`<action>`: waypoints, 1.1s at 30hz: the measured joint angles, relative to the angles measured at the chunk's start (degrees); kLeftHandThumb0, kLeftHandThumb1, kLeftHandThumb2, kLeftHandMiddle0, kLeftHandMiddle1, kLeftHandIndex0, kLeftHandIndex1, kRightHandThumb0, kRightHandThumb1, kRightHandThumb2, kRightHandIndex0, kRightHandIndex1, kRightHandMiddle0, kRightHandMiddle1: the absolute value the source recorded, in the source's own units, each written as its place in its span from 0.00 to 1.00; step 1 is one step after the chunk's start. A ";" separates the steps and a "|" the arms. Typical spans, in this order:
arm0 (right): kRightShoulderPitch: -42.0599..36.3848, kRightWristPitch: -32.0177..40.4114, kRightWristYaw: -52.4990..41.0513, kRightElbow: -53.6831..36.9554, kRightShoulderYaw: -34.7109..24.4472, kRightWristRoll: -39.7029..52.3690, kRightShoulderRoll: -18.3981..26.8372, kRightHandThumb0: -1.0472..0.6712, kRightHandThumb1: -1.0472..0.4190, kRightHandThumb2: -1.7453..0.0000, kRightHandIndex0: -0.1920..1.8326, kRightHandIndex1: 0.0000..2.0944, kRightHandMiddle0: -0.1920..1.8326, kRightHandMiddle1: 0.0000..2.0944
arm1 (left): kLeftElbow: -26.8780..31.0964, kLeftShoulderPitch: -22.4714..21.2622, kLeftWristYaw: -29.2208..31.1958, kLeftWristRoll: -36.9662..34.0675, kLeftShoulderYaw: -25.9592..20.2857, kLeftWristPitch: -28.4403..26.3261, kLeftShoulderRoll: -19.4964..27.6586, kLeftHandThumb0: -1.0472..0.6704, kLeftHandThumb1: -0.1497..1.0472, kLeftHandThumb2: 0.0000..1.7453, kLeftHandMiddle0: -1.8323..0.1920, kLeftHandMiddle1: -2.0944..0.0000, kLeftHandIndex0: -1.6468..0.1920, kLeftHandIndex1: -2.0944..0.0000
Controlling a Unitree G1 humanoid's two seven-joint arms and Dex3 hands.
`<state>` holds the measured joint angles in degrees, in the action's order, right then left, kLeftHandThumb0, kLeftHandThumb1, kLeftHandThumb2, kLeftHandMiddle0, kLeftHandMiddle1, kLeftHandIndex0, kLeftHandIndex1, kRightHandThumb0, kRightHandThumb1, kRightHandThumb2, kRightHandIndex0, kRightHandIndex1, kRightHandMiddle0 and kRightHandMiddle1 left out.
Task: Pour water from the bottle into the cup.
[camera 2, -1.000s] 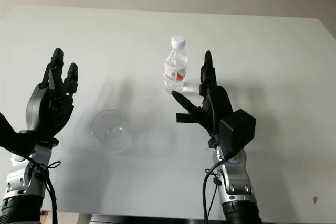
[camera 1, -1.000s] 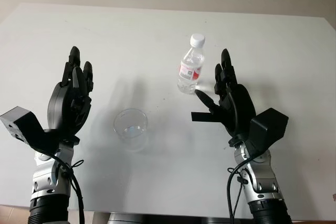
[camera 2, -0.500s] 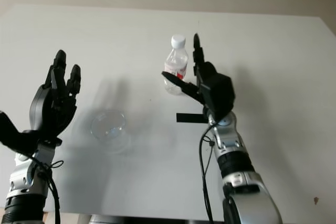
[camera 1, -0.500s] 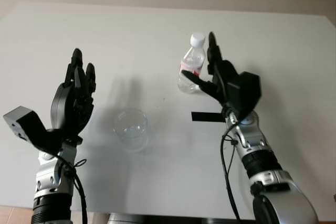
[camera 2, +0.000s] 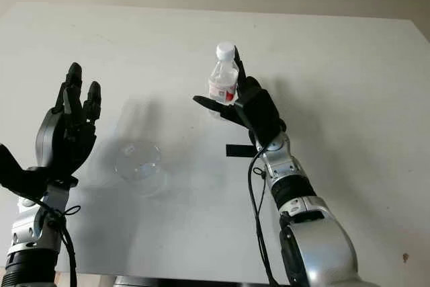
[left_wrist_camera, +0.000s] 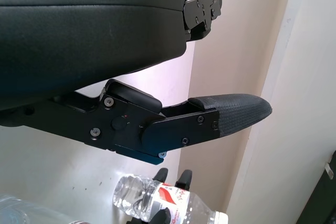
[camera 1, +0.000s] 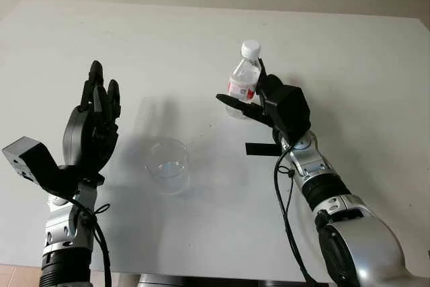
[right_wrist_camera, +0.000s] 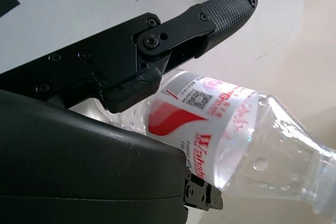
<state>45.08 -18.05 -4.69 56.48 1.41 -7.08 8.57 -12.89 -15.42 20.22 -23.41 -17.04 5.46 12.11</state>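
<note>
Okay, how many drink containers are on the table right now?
2. A clear plastic cup stands near the raised open left hand; a capped water bottle stands farther back, the right hand around it.

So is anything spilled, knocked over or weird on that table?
Nothing spilled or toppled. The bottle stands upright, its white cap on, with the right hand around it. The cup stands upright. The left hand is open, raised beside the cup.

Cup [camera 1: 166,165] front-left of bottle [camera 1: 244,78]; both on table [camera 1: 349,65]
</note>
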 measured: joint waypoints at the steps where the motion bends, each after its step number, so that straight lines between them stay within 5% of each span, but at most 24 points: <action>1: 0.03 -0.16 -0.38 0.36 -0.21 0.56 -0.21 0.03 0.08 0.97 0.00 0.00 0.00 0.00 | 0.00 0.00 0.00 0.00 0.00 0.00 0.00 0.15 1.00 0.35 1.00 0.98 1.00 0.99; 12: 3.76 -2.01 -3.70 5.86 -8.51 12.16 -6.45 0.15 0.12 0.98 0.00 0.00 0.01 0.01 | -0.07 0.00 -0.07 0.00 -0.13 0.00 0.03 0.15 1.00 0.35 1.00 0.97 1.00 0.99; 15: 5.70 -1.71 -3.32 7.10 -10.10 13.70 -7.53 0.20 0.13 0.97 0.11 0.06 0.13 0.07 | -0.15 -0.02 0.22 -0.06 -0.26 0.01 0.03 0.15 1.00 0.34 1.00 0.97 1.00 0.99; 17: 7.08 -0.78 -3.25 8.11 -10.69 14.10 -7.71 0.22 0.13 0.97 0.08 0.27 0.13 0.20 | -0.19 -0.04 0.26 -0.12 -0.35 0.01 0.03 0.15 1.00 0.34 1.00 0.97 1.00 0.99; 18: 7.81 -0.24 -3.22 8.71 -10.76 14.12 -7.72 0.24 0.13 0.97 0.03 0.47 0.09 0.39 | -0.22 -0.04 0.30 -0.12 -0.41 0.02 0.03 0.15 1.00 0.34 1.00 0.97 1.00 0.99; 21: 9.78 1.25 -3.34 10.29 -10.83 14.07 -7.73 0.25 0.14 0.97 0.02 0.72 0.06 0.70 | -0.27 -0.05 0.34 -0.10 -0.44 0.11 0.03 0.15 1.00 0.35 0.99 0.97 0.99 0.99; 27: 12.60 1.27 -3.91 12.46 -7.44 8.56 -7.18 0.24 0.14 0.97 0.16 0.97 0.18 0.97 | -0.26 -0.06 -0.32 0.43 -0.41 0.62 0.02 0.15 1.00 0.35 0.99 0.97 1.00 0.98; 31: 13.80 1.21 -5.68 13.48 -4.14 4.25 -5.80 0.33 0.11 0.97 0.42 1.00 0.33 1.00 | -0.19 -0.06 -1.01 0.54 -0.41 0.77 -0.06 0.16 1.00 0.35 1.00 0.98 1.00 0.99; 33: 14.06 1.07 -7.54 13.59 -3.02 2.95 -5.22 0.37 0.10 0.97 0.47 1.00 0.37 1.00 | -0.19 -0.06 -1.14 0.54 -0.41 0.77 -0.10 0.16 1.00 0.35 1.00 0.98 1.00 1.00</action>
<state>59.14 -16.98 -12.23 70.07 -1.62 -4.13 3.35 -13.08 -15.48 19.08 -22.87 -17.45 6.23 12.01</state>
